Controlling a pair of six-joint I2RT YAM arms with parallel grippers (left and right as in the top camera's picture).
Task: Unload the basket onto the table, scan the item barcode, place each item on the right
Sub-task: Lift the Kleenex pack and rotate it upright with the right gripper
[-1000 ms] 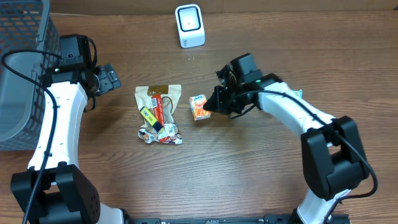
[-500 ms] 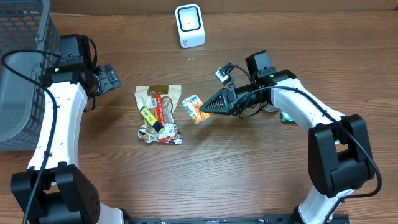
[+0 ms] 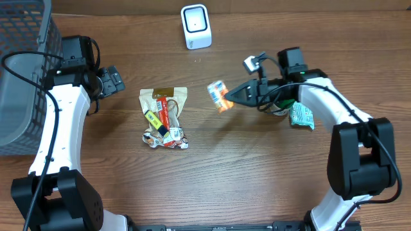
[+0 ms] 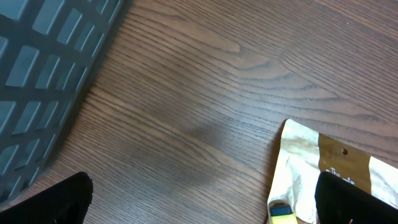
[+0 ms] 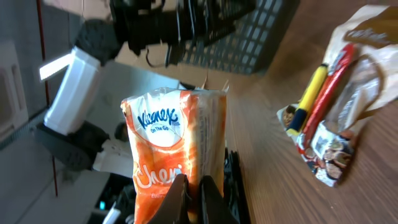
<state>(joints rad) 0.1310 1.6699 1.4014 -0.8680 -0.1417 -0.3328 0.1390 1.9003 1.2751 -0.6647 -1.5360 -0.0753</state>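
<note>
Right gripper (image 3: pixel 232 98) pinches small orange soft-film tissue pack (image 3: pixel 219 95) by its edge, aloft, short of white boxy scanner (image 3: pixel 196 26). We judge it light, squashy, slippery; edge grip suits. Left gripper (image 3: pixel 114 81) spread wide.

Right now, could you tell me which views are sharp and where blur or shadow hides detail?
Overhead view: evenly lit and mostly sharp, with motion blur on and a faint shadow under the tissue pack held in the right pincer. Left wrist view: wood grain crisp, fingers dark and blurred in the bottom corners. Right wrist view: pack lettering legible, background softer.
</note>
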